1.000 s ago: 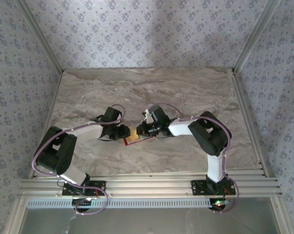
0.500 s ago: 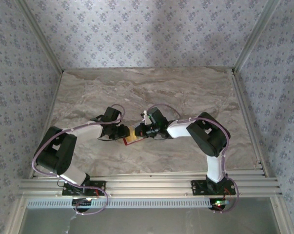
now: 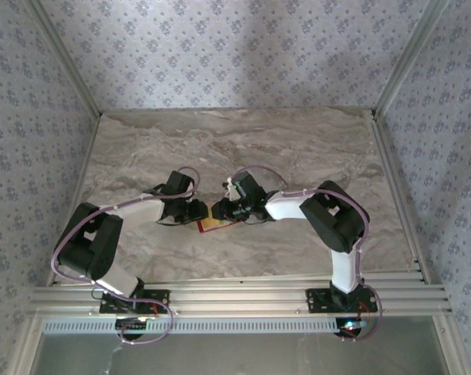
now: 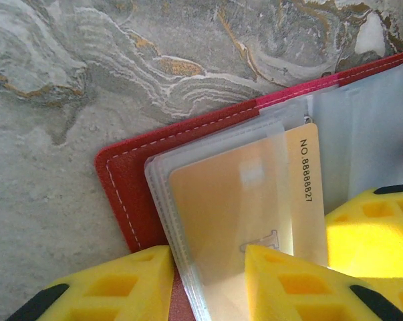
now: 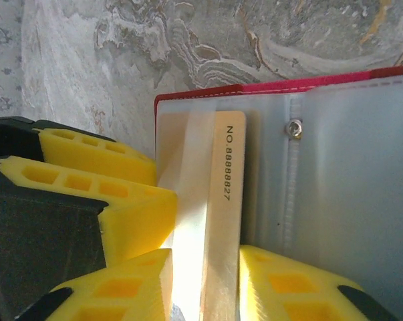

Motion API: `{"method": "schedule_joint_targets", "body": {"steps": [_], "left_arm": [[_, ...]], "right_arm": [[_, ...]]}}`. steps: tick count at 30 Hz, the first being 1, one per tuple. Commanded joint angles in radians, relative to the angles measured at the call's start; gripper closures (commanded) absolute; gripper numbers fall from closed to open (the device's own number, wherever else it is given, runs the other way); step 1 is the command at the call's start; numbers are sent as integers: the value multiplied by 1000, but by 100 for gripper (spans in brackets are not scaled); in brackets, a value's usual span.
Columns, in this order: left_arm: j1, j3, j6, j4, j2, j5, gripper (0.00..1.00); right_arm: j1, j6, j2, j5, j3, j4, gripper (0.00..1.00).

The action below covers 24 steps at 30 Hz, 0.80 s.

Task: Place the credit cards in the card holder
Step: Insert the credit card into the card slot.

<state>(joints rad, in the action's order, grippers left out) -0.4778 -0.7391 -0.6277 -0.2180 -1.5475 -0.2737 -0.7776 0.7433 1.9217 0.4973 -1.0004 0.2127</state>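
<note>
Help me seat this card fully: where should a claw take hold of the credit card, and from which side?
Take the credit card by its bare numbered strip, the part outside the clear sleeve, probably coming from the card holder's spine side. The rest lies under plastic, and the left claw sits at the sleeve's outer edge.
</note>
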Motion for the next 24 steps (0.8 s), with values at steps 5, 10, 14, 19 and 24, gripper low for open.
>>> {"method": "schedule_joint_targets", "body": {"steps": [5, 10, 14, 19, 24], "left_arm": [[16, 7, 7, 2, 7, -37, 65], [22, 14, 4, 10, 16, -48, 64], [28, 15, 3, 11, 17, -50, 64], [31, 22, 1, 20, 26, -63, 64], [35, 30, 0, 29, 44, -65, 64]], "right_arm": [[14, -106, -38, 1, -80, -242, 58], [16, -174, -49, -28, -119, -340, 52], [23, -215, -64, -38, -145, -397, 51], [49, -267, -87, -89, -177, -467, 55], [52, -354, -60, -194, -272, -577, 71]]}}
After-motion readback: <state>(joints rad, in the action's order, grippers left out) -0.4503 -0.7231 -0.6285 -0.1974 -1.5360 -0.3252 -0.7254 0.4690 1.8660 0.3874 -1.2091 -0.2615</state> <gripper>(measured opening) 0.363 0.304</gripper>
